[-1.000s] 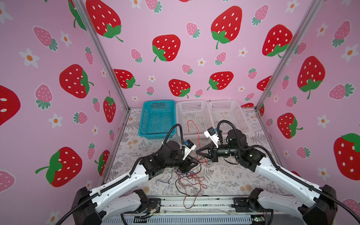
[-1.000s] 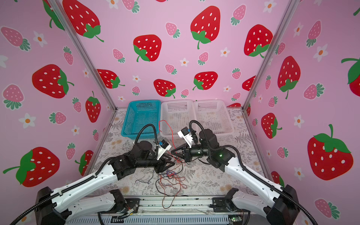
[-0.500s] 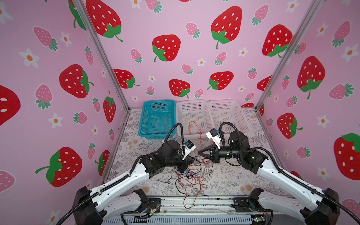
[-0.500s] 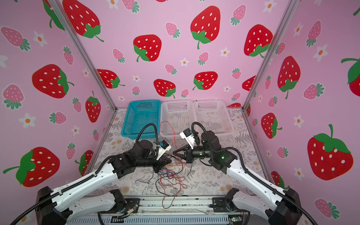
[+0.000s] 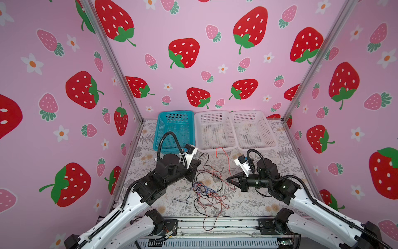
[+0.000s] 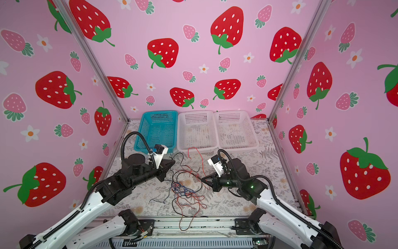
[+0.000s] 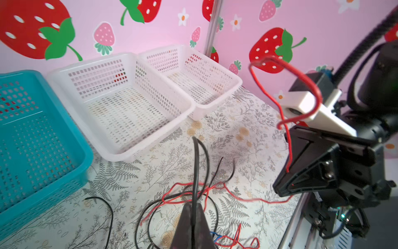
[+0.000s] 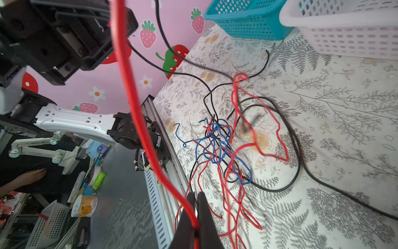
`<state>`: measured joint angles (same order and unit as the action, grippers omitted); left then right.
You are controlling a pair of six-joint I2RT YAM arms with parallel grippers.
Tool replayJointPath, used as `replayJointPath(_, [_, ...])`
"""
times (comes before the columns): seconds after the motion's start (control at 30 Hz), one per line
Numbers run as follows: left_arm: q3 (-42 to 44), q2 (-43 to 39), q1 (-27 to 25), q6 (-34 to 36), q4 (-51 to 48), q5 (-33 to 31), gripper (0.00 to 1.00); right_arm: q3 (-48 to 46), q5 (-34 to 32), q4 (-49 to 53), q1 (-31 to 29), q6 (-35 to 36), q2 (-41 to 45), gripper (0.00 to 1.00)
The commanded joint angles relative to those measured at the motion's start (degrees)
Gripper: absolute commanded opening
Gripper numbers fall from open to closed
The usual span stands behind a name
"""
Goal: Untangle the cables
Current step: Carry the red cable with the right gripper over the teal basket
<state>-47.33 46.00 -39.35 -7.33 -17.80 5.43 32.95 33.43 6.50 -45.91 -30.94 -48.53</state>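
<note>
The cables (image 5: 204,189) (image 6: 183,189) lie as a loose tangle of thin red, black and blue wires on the floral mat between the arms, with a red loop hanging over the front rail. My left gripper (image 5: 199,161) (image 7: 192,204) is shut on a black cable (image 7: 195,161) that rises from its tips. To the right of the tangle, my right gripper (image 5: 228,180) (image 8: 195,198) is shut on a red cable (image 8: 129,86) (image 7: 301,79), which arcs up and back toward the baskets. The knot of blue and red wires (image 8: 215,146) sits on the mat between both grippers.
Along the back wall stand a teal basket (image 5: 175,112) and two white baskets (image 5: 212,112) (image 5: 247,112). Pink strawberry walls close in the left, back and right. A metal rail (image 5: 215,224) runs along the front edge.
My left gripper has closed on the black cable. My right gripper has drawn away to the right and toward the front, carrying the red cable with it.
</note>
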Motion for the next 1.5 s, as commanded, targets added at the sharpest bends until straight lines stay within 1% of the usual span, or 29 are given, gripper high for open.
replayJointPath(0.0, [0.96, -0.26, 1.04, -0.66, 0.78, -2.27, 0.00, 0.44, -3.62, 2.94, 0.74, 1.32, 2.73, 0.00])
replayJointPath(0.1, [0.75, 0.94, 1.00, 0.21, -1.23, -3.01, 0.00, 3.11, -6.81, 6.29, 1.13, 2.21, 4.43, 0.00])
replayJointPath(0.17, [-0.19, 2.17, 1.03, 0.88, -3.38, -4.82, 0.00, 5.81, -9.05, 8.87, 1.46, 2.87, 4.96, 0.00])
replayJointPath(0.23, [-0.98, 2.93, 1.04, 1.87, -5.32, -5.66, 0.00, 8.27, -12.26, 11.13, 1.68, 3.28, 5.19, 0.00])
replayJointPath(0.37, [-0.98, 2.08, 0.90, 3.30, -8.24, -2.74, 0.00, 11.66, -18.44, 14.05, 2.51, 4.12, 4.19, 0.00])
replayJointPath(0.47, [1.05, 0.22, 0.12, 3.69, -7.60, -4.31, 0.00, 13.52, -18.95, 13.77, 3.77, 3.81, 1.96, 0.00])
replayJointPath(0.6, [1.18, -0.56, -0.75, 4.51, -8.00, -5.47, 0.00, 17.07, -17.93, 12.73, 4.60, 3.56, -2.41, 0.00])
replayJointPath(0.7, [1.79, -0.84, -1.32, 4.61, -7.99, -6.31, 0.00, 21.00, -21.81, 13.75, 4.69, 4.91, -6.02, 0.00])
replayJointPath(0.8, [2.26, -0.35, -2.57, 4.06, -7.70, -8.71, 0.00, 23.62, -25.92, 14.57, 5.38, 5.66, -7.84, 0.00])
replayJointPath(0.9, [1.50, 0.09, -4.26, 4.15, -9.76, -10.13, 0.00, 25.18, -25.46, 14.92, 6.26, 6.37, -9.83, 0.00])
replayJointPath(1.0, [3.10, -0.42, -7.08, 5.96, -8.86, -15.93, 0.00, 24.61, -25.21, 13.96, 6.51, 6.62, -11.22, 0.00])
replayJointPath(1.07, [3.59, -1.11, -8.56, 6.80, -9.05, -17.76, 0.00, 23.94, -24.01, 12.78, 6.56, 6.35, -12.15, 0.00])
replayJointPath(1.2, [4.12, -4.12, -9.13, 6.78, -9.49, -17.85, 0.00, 25.45, -20.88, 9.58, 6.54, 5.58, -15.81, 0.00])
replayJointPath(1.33, [4.92, -7.41, -9.07, 8.23, -9.39, -18.75, 0.00, 30.18, -18.01, 8.32, 6.45, 4.99, -21.75, 0.00])
replayJointPath(1.47, [5.11, -9.16, -9.12, 8.26, -10.06, -18.95, 0.00, 35.01, -16.22, 6.26, 5.41, 4.05, -28.47, 0.00])
